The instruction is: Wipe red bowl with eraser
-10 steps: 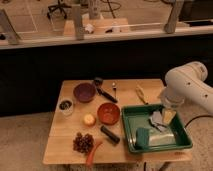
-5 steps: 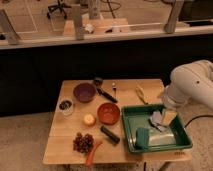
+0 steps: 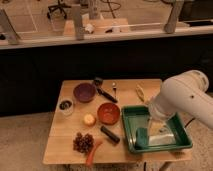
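Note:
The red bowl [image 3: 109, 112] sits upright near the middle of the wooden table [image 3: 60, 145], with its darker inside facing up. The eraser [image 3: 110, 134], a small black block, lies on the table just in front of the bowl. My gripper [image 3: 157, 128] hangs from the white arm [image 3: 182, 97] on the right and points down into the green tray [image 3: 128, 131], well to the right of both bowl and eraser. Its jaws stand open and hold nothing that I can see.
A purple bowl [image 3: 84, 92] and a black-handled utensil [image 3: 104, 92] lie behind the red bowl. A small cup [image 3: 66, 105], a yellow fruit [image 3: 89, 119], grapes [image 3: 83, 142] and an orange-red vegetable [image 3: 93, 151] are to the left and front. A green sponge [image 3: 141, 137] lies in the tray; a banana [image 3: 141, 92] lies behind it.
The arm has shifted slightly left and raised the gripper a little over the tray. Nothing on the table has moved.

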You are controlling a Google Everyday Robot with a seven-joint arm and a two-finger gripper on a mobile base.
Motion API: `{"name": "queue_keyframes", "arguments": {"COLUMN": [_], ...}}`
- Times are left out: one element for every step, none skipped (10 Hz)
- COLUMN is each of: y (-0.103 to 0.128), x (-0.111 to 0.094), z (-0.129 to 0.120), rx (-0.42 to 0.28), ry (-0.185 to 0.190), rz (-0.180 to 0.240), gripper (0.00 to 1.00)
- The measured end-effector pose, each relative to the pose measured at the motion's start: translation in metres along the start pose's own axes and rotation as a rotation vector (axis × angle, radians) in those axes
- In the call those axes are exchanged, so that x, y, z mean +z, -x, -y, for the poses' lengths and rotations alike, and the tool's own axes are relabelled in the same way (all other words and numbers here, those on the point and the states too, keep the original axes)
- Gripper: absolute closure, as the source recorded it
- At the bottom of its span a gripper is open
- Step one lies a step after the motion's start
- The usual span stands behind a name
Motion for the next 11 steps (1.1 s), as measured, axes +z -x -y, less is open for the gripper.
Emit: {"name": "queue_keyframes", "arguments": {"y": [0.015, 0.021, 0.021, 0.021, 0.021, 0.021, 0.021, 0.024, 0.036, 0.042, 0.05], "x": [0.005, 0.008, 0.008, 0.008, 0.008, 0.008, 0.008, 0.011, 0.023, 0.032, 0.047], "z": [-0.01, -0.014, -0.014, -0.014, -0.014, -0.014, -0.014, -0.015, -0.017, -0.018, -0.019], "rx": [-0.048, -0.072, -0.072, -0.073, -0.073, -0.074, -0.074, -0.085, -0.096, -0.098, -0.102], "ry": [0.01, 0.014, 0.014, 0.014, 0.014, 0.014, 0.015, 0.024, 0.052, 0.075, 0.105], "rz": [0.019, 0.027, 0.027, 0.027, 0.027, 0.027, 0.028, 0.026, 0.032, 0.033, 0.033], "gripper": [0.2, 0.2, 0.2, 0.2, 0.2, 0.2, 0.2, 0.2, 0.2, 0.2, 0.2]}}
